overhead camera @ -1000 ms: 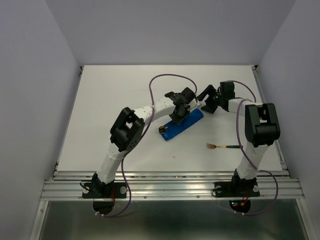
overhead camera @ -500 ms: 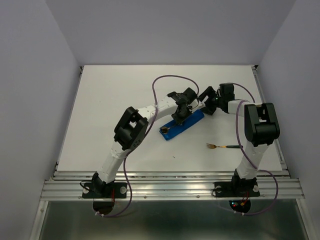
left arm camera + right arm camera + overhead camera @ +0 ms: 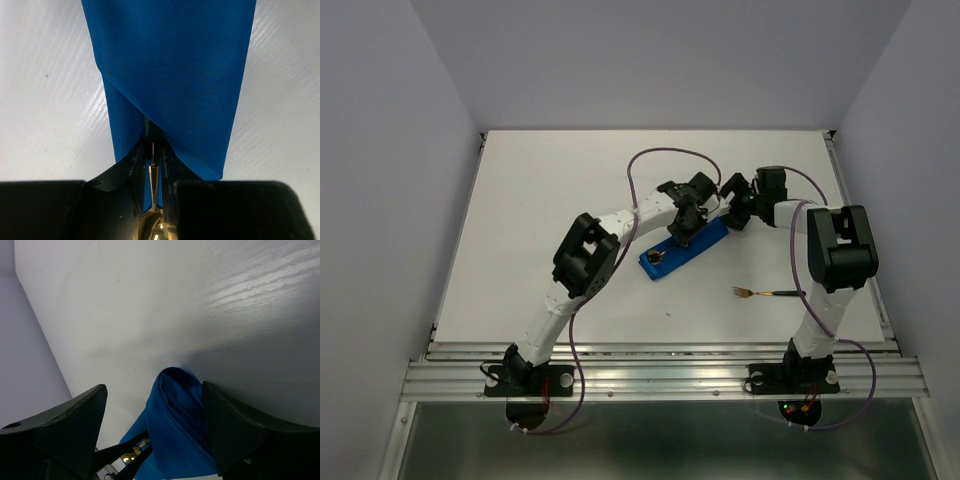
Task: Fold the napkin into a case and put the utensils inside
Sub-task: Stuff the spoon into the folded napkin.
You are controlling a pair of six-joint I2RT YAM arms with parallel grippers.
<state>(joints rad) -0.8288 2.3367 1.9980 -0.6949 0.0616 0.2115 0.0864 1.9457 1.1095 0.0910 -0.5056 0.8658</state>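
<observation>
One blue case (image 3: 700,243) lies under the left gripper (image 3: 153,145), which is clamped on the one spoon (image 3: 152,172) at its fold, while the right gripper (image 3: 152,390) gapes wide astride its far-right end and one fork (image 3: 767,293) lies apart off its near-right side.

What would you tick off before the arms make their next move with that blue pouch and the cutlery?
1. Left jaws holding the spoon: ok, its gold neck is pinched between them.
2. Spoon aimed into the case: ok, the handle runs under the fold.
3. Spoon fully inside: not ok, the gold part is outside.
4. Right jaws open: ok, spread wide with the case's end between them.
5. Right jaws touching the case: cannot tell.
6. Fork free to pick: ok, lying alone on the table.
</observation>
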